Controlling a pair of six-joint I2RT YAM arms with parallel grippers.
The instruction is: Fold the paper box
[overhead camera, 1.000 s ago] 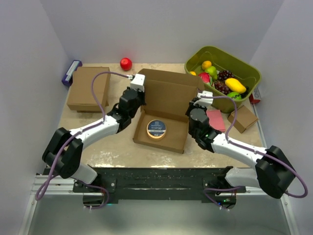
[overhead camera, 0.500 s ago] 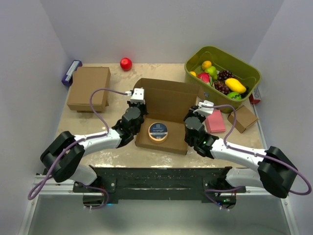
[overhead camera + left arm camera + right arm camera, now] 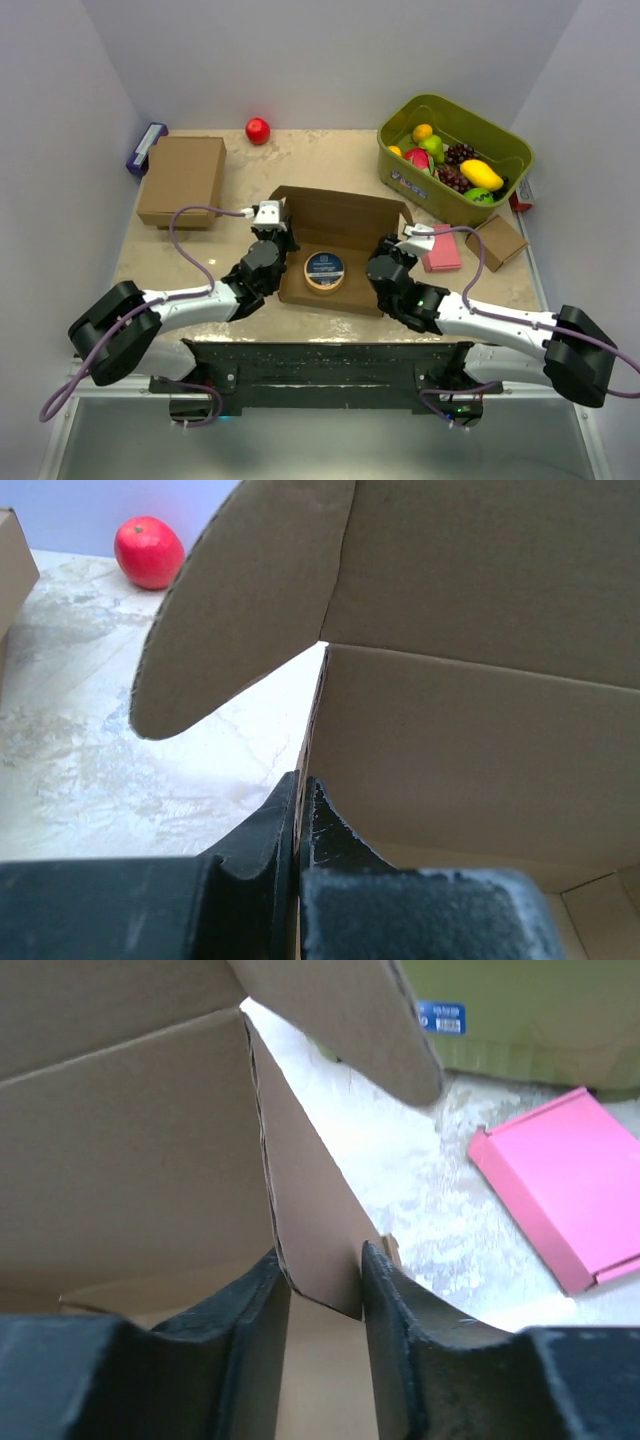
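Standing open, lid raised: paper box [image 3: 345,218]; left jaws pinching one side wall, right jaws open around the other.

The paper box [image 3: 345,225] is showing plain brown corrugated cardboard, and the round tin [image 3: 323,268] inside it is wearing a dark blue lid over a tan-orange rim. At 11 o'clock from the box, an apple [image 3: 258,130] is showing red. At 2 o'clock, a bin [image 3: 430,192] is showing olive green with a blue-and-white label, its fruit [image 3: 481,174] showing yellow, green, red and dark purple. At 3 o'clock, a flat box [image 3: 441,247] is showing plain pink. The bench [image 3: 330,150] is showing mottled beige. The left gripper [image 3: 300,785] and right gripper [image 3: 320,1260] are showing matte black.
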